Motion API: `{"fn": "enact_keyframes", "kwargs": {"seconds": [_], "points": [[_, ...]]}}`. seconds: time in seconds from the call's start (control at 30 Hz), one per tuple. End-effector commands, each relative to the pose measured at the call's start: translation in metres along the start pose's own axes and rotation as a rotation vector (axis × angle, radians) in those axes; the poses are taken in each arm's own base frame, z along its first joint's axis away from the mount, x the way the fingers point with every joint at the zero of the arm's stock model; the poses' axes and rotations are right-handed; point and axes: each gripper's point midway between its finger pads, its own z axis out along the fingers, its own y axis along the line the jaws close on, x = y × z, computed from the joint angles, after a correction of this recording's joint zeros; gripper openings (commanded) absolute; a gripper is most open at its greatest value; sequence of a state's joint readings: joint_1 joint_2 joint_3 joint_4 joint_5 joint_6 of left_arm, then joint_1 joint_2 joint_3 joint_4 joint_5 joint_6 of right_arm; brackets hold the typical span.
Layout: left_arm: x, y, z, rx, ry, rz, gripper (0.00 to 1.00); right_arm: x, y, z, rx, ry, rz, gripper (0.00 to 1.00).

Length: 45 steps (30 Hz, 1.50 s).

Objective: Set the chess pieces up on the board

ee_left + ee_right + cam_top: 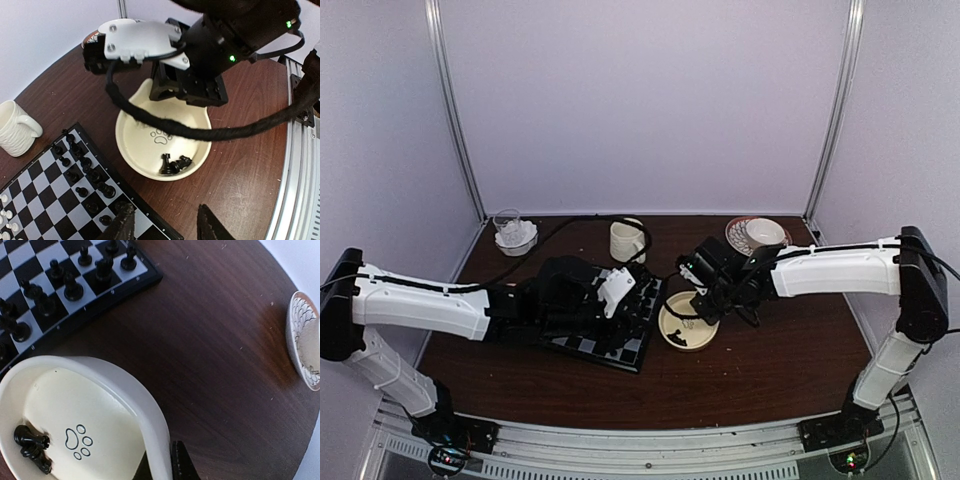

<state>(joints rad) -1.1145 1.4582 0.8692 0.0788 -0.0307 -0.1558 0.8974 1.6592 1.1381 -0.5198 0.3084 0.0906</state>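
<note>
The chessboard lies at the table's middle, with black pieces along its edge nearest the bowl and white pieces further in. A cream bowl with a paw print sits just right of the board and holds three or so black pieces. My left gripper is open and empty, hovering over the board's corner beside the bowl. My right gripper is shut on the bowl's rim, one finger inside and one outside. The bowl's black pieces and the board's black pieces also show in the right wrist view.
A cream mug stands behind the board. A glass dish of white lumps is at the back left. A patterned saucer with a cup is at the back right. A black cable from the right arm crosses over the bowl.
</note>
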Motion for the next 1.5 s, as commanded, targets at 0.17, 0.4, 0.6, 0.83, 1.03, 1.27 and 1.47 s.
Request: {"fn": "enact_keyframes", "kwargs": {"seconds": [0.17,0.4,0.6,0.83,1.03,1.27,1.47], "points": [[-0.014,0.014,-0.017,-0.038,-0.054,-0.042,0.44,0.035,-0.007,0.029,-0.179,0.136,0.18,0.0],[-0.01,0.027,-0.017,-0.061,-0.038,-0.084,0.44,0.063,-0.027,0.054,-0.254,0.198,0.391,0.0],[-0.01,0.031,-0.019,-0.071,-0.037,-0.09,0.44,0.071,-0.036,0.063,-0.241,0.217,0.439,0.08],[-0.011,0.032,-0.022,-0.081,-0.041,-0.089,0.45,0.068,-0.045,0.054,-0.212,0.197,0.413,0.29],[-0.012,0.033,-0.024,-0.086,-0.042,-0.085,0.47,0.045,-0.056,0.019,-0.163,0.062,0.329,0.35],[-0.018,0.034,-0.035,-0.091,-0.075,-0.087,0.49,0.008,-0.044,-0.02,-0.205,-0.176,0.211,0.38],[-0.019,0.037,-0.04,-0.104,-0.085,-0.087,0.5,0.001,-0.007,-0.016,-0.368,-0.261,-0.018,0.41]]}}
